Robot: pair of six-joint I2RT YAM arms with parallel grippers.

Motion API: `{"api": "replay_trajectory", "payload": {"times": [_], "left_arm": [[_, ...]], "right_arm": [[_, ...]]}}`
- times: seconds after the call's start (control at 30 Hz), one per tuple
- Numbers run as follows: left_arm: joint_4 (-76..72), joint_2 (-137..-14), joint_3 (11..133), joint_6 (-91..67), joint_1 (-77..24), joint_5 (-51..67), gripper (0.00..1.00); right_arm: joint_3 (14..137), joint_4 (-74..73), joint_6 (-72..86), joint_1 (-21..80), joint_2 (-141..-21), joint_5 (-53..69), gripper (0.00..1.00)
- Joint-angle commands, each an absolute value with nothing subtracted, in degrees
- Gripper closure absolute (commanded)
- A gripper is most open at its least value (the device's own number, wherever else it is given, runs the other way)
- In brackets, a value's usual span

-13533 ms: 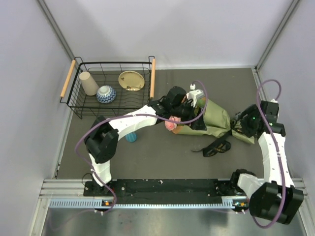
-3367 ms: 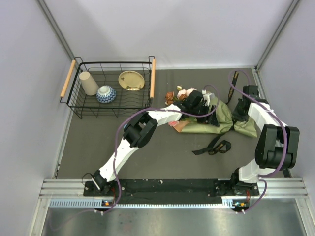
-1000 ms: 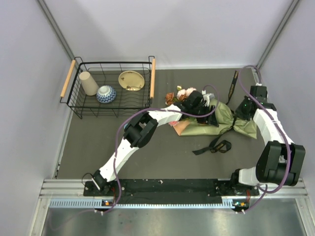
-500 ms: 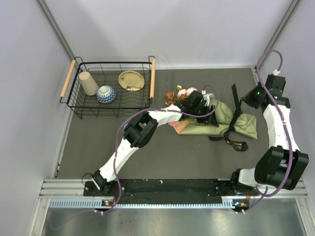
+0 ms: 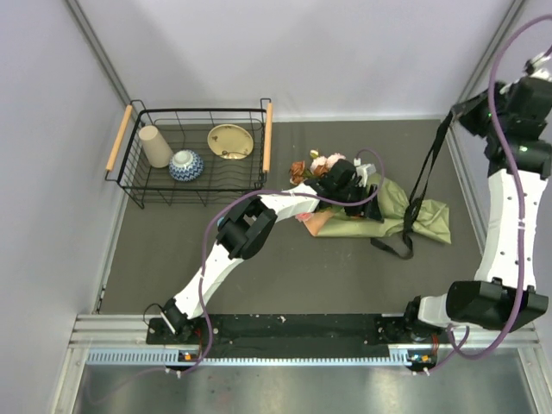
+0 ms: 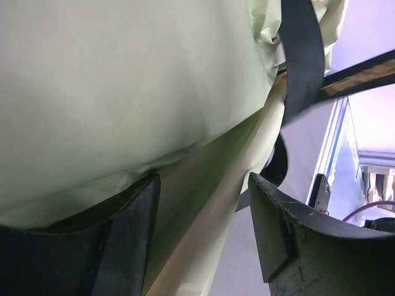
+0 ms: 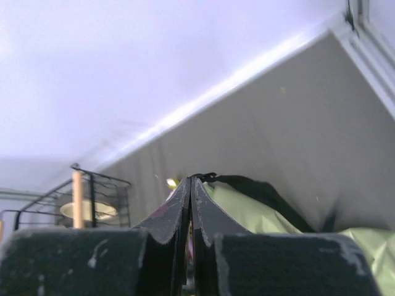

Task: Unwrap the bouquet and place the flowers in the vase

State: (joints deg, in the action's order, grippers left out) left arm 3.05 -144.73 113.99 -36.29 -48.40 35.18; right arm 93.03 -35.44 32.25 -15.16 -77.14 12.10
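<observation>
On the dark table (image 5: 259, 285) the bouquet (image 5: 384, 211) lies beneath the left pincer (image 5: 347, 186) (image 6: 203, 216) — jaws spread astride its olive paper — while the right pincer (image 5: 457, 110) (image 7: 191, 184), high above it, pinches the black ribbon (image 5: 428, 168) stretched taut below.

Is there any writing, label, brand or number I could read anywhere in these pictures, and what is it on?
No readable text anywhere.
On the bouquet, the black ribbon and the wire basket: no writing shows.
On the pale strip along the near rail: fine marks, too small to read.
</observation>
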Motion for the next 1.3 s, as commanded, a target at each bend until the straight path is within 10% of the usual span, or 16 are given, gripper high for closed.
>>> {"api": "replay_trajectory", "payload": {"times": [0.0,0.4,1.27], "left_arm": [[5.71,-146.16,114.08,-34.8,-47.81,33.49,0.34],[7.65,-145.99,115.84,-33.57,-47.81,33.4,0.32],[10.63,-131.4,113.74,-31.29,-48.25,36.82,0.25]], "right_arm": [[108.69,-35.77,29.97,-15.47,-77.08,11.95,1.0],[144.57,-36.83,34.01,-15.47,-82.62,12.57,1.0],[117.62,-37.88,23.56,-15.47,-57.57,0.71,1.0]]}}
